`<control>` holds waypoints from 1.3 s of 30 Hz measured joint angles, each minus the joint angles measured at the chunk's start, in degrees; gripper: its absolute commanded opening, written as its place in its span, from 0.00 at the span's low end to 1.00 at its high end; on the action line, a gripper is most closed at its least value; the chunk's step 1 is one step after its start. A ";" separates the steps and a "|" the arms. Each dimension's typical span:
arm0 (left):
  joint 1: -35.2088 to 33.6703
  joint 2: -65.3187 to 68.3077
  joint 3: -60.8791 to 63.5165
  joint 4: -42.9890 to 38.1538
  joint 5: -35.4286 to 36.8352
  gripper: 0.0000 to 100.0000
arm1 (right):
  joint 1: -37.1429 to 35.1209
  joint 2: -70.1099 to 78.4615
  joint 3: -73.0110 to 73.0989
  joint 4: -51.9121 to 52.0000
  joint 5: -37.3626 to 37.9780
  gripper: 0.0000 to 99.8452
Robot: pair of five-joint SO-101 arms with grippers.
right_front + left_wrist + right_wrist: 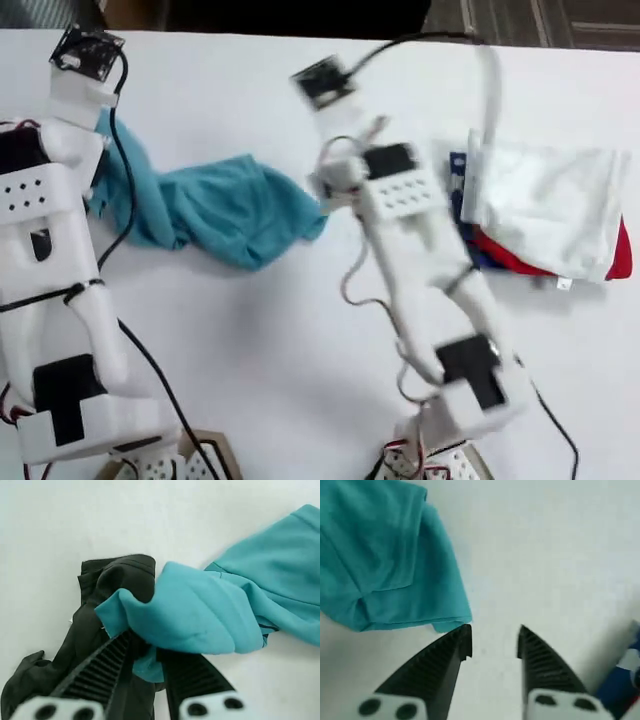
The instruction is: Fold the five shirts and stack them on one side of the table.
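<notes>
Crumpled teal shirt [225, 210] against black shirt [116, 579]; folded white-topped stack [545, 200] apart

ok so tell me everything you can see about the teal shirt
The teal shirt is soft, knit-looking fabric, unfolded and bunched into a crumpled strip on the white table between the arms. One end is pinched in the left gripper, draped over a black shirt. The other end, with a hemmed edge, lies flat near the open right gripper, not touching it.
</notes>
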 measured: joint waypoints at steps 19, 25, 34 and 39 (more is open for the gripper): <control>-1.05 0.00 2.29 -0.18 -2.90 0.03 | -13.63 41.93 -37.45 6.59 -0.62 0.28; -1.14 0.00 2.29 -0.18 -2.90 0.03 | -12.04 47.82 -49.41 13.01 -0.70 0.02; -1.14 0.00 2.29 -0.18 -2.90 0.03 | -5.98 48.53 -67.16 21.01 -0.62 0.02; -1.14 0.00 2.29 -0.18 -2.90 0.03 | -4.40 48.53 -82.29 29.36 -0.62 0.02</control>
